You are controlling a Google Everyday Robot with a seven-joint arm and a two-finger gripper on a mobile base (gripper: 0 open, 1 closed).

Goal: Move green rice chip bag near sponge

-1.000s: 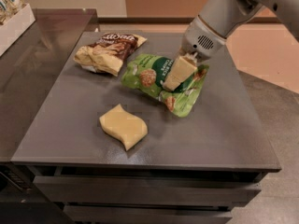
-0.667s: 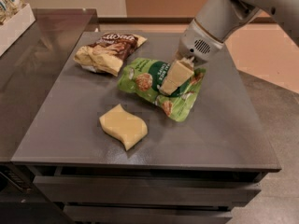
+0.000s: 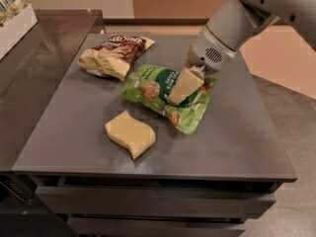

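**Q:** What sits at the far left of the scene?

**A:** A white bin (image 3: 15,27) at the upper left edge, on a dark counter beside the grey desk (image 3: 237,142). Its contents are too cut off to name.

**Q:** And on the desk itself?

**A:** Toward the upper left lies a brown-and-cream snack bag (image 3: 113,56), crumpled and flat. Below it, near the desk's front edge, rests the sponge (image 3: 131,134) (pale yellow, with wavy sides), lying flat and touching nothing else.

**Q:** Where is the green rice chip bag?

**A:** At the centre of the frame, just right of and above the sponge. The green rice chip bag (image 3: 153,85) lies slanted, its upper left corner close to the brown bag and its lower right end pointing toward the front. A narrow strip of bare desk separates it from the sponge.

**Q:** What is the robot doing?

**A:** The gripper (image 3: 177,97) is down on the middle of the green bag, opening on its crinkled film. The pale grey arm (image 3: 232,28) reaches in from the upper right corner.
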